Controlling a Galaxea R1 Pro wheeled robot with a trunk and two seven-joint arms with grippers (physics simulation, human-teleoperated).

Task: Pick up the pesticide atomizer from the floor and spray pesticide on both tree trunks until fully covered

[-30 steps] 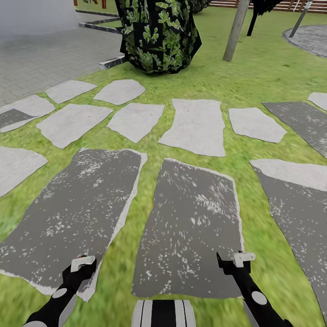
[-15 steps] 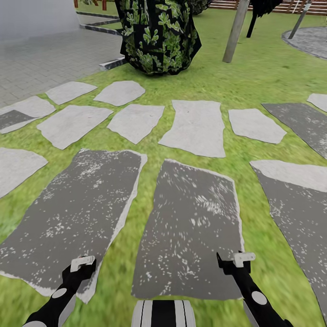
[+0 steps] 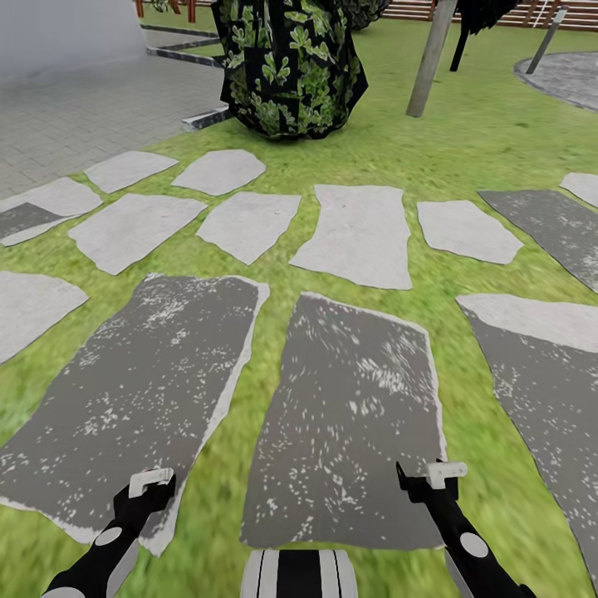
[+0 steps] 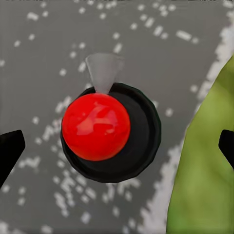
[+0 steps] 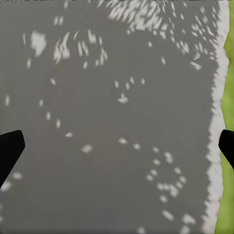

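Looking down from the head camera, the robot faces a garden lawn (image 3: 490, 124) crossed by rows of stepping stones: pale grey ones (image 3: 359, 234) farther off and large dark speckled slabs (image 3: 349, 423) close in. Both arms hang low at the near edge. The left hand (image 3: 150, 482) hovers over the corner of a dark slab (image 3: 141, 390) where it meets the grass, and the right hand (image 3: 436, 475) hovers over the edge of the middle slab. Each wrist camera catches only the dark fingertips (image 4: 9, 148) at the sides of its picture, well apart, so both hands stand wide and hold nothing. Under the left hand, its wrist view shows the pesticide atomizer, with its red top and round black body (image 4: 139, 141), on the speckled stone. Beyond the stones stands a dark bush (image 3: 291, 62) with green leaves, and to its right a pale tree trunk (image 3: 430, 58) rises from the grass. A brown slat fence (image 3: 507, 10) runs behind. I can make out the pesticide atomizer on the dark slab under the left hand.
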